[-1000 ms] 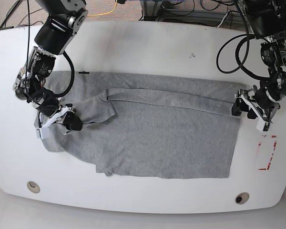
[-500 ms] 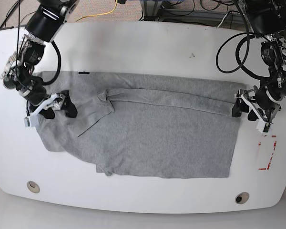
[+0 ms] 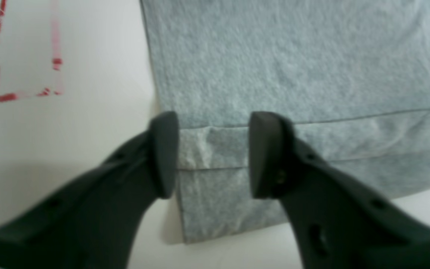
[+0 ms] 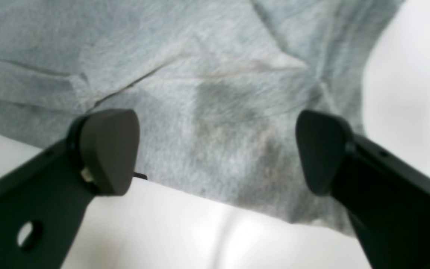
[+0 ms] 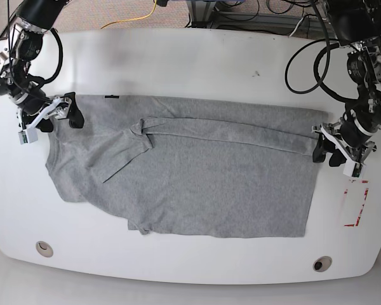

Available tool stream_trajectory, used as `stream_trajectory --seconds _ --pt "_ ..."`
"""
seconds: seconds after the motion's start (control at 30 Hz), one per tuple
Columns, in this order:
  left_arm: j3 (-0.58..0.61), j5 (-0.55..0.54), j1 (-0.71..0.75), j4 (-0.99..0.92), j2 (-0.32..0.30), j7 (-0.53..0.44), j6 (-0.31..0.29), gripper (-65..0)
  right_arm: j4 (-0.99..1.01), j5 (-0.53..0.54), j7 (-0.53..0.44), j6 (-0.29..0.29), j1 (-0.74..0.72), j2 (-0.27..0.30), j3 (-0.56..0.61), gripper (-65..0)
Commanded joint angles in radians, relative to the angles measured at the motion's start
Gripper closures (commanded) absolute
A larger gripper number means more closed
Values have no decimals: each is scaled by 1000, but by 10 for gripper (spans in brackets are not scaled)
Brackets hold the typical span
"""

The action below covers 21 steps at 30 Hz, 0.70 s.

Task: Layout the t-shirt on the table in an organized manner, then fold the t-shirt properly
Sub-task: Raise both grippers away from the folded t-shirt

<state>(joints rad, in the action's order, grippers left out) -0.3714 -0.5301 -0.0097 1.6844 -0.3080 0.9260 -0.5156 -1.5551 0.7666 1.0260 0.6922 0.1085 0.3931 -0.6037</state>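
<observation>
My left gripper (image 3: pixel 211 155) sits at the t-shirt's (image 5: pixel 203 178) hem edge near the red tape rectangle (image 5: pixel 356 203), its jaws half open well above the folded-over strip of fabric, with nothing between them. My right gripper (image 4: pixel 218 149) hangs with its jaws spread wide and holding nothing, over the sleeve end at the opposite side. The shirt lies across the middle of the table (image 5: pixel 197 57), mostly flat, and I'd judge the folding as begun: the far long edge looks turned over into a band running the length of the body, and one sleeve lies creased across the chest area. The near half looks unfolded to me, and the lower sleeve sticks out ragged. Room is good: bare white top lies beyond the shirt on the far side and along the near edge, with the two grommets (image 5: pixel 44 248) well clear of the fabric.
</observation>
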Motion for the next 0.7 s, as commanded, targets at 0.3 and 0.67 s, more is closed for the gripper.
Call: stream_trajectory --seconds 0.3,0.67 --pt "122 241 23 -17 13 -213 2 -232 -2 -287 -146 6 4 22 -35 -650" --pt "27 235 50 -22 14 -212 -4 -332 189 -413 -264 6 -13 4 -104 -650"
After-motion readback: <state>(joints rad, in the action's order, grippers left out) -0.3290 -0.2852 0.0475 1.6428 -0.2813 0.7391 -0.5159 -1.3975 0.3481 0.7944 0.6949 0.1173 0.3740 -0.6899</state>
